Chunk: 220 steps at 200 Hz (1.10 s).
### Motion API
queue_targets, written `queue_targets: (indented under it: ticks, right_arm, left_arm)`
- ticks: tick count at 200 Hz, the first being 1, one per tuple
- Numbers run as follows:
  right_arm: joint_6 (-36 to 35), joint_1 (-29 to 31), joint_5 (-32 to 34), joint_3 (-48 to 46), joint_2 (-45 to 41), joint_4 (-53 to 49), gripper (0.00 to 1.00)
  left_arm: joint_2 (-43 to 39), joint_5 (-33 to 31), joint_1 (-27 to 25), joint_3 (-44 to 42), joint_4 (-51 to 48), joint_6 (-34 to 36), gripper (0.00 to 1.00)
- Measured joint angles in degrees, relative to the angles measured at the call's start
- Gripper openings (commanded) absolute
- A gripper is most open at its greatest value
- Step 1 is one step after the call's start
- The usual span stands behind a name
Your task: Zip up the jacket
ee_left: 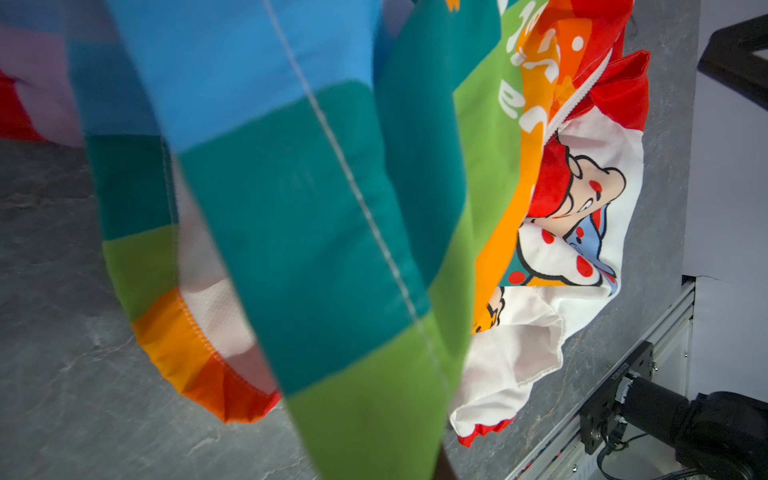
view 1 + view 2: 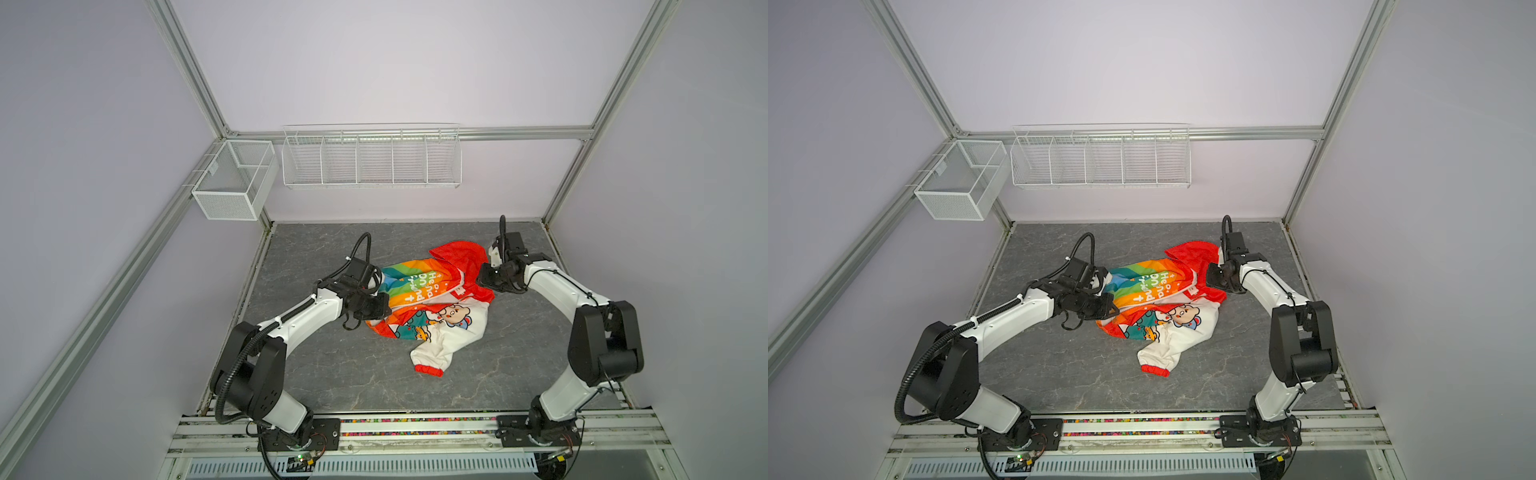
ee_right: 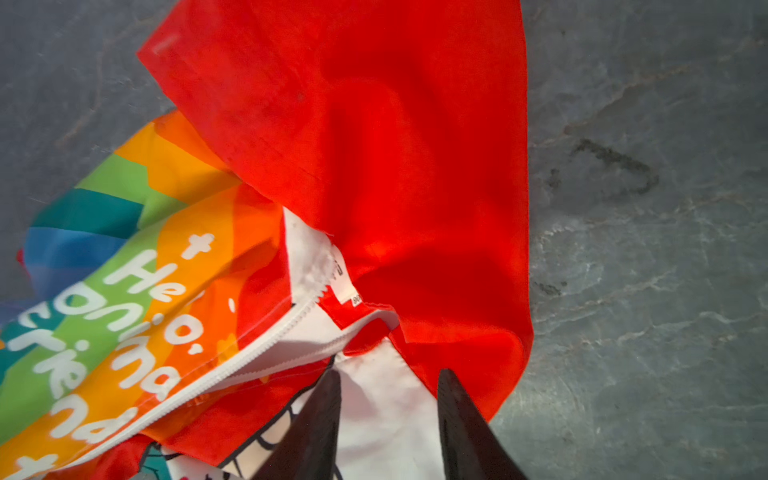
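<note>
Mid-frame in both top views: jacket [image 2: 432, 299] crumpled on table [image 2: 332, 382]. Thin, soft, light, prob. slippery, bunches. L gripper [image 2: 378, 311] jaws pressed together, pinching striped fabric; R gripper [image 3: 388, 374] jaws spread over collar. Grab by zipper [image 3: 249, 353].

From my console, the left arm [image 2: 299, 320] and right arm [image 2: 555, 286] show white link shells with black joint housings. A black corrugated conduit [image 2: 217, 399] loops beside the left base plate [image 2: 326, 430], black and screwed onto the aluminium rail [image 2: 415, 442]. The right gripper [image 3: 388, 374] has black tapered fingers [image 3: 316, 428].
</note>
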Motion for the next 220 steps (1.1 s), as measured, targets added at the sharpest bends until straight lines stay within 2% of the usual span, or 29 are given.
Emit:
queue_targets:
  ticks: [44,77,89,119,135,166,220]
  right_arm:
    - [-0.74,0.81,2.54,0.0,5.64,-0.35,0.51]
    - [-1.14,1.01,4.96,1.7,9.9,-0.87,0.5]
    - [-1.27,1.01,6.12,2.67,11.19,-0.81,0.45]
    - [-2.14,1.01,8.44,3.87,12.33,-0.79,0.22]
    - [-1.68,0.98,9.11,4.31,12.31,-0.81,0.15]
    - [-1.64,0.15,8.83,4.63,11.43,-0.92,0.07]
    - [-0.37,-3.89,2.45,4.87,4.55,-1.11,0.07]
  left_arm:
    - [0.04,0.39,0.02,0.0,0.13,-0.02,0.0]
    - [0.04,0.42,0.02,0.0,0.13,-0.02,0.0]
    - [0.04,0.46,0.02,0.0,0.13,-0.02,0.0]
    - [0.02,0.61,0.02,0.0,0.13,-0.02,0.0]
    - [0.04,0.61,0.02,0.0,0.13,-0.02,0.0]
    - [0.04,0.61,0.02,0.0,0.13,-0.02,0.0]
    - [0.04,0.66,0.02,0.0,0.15,0.0,0.0]
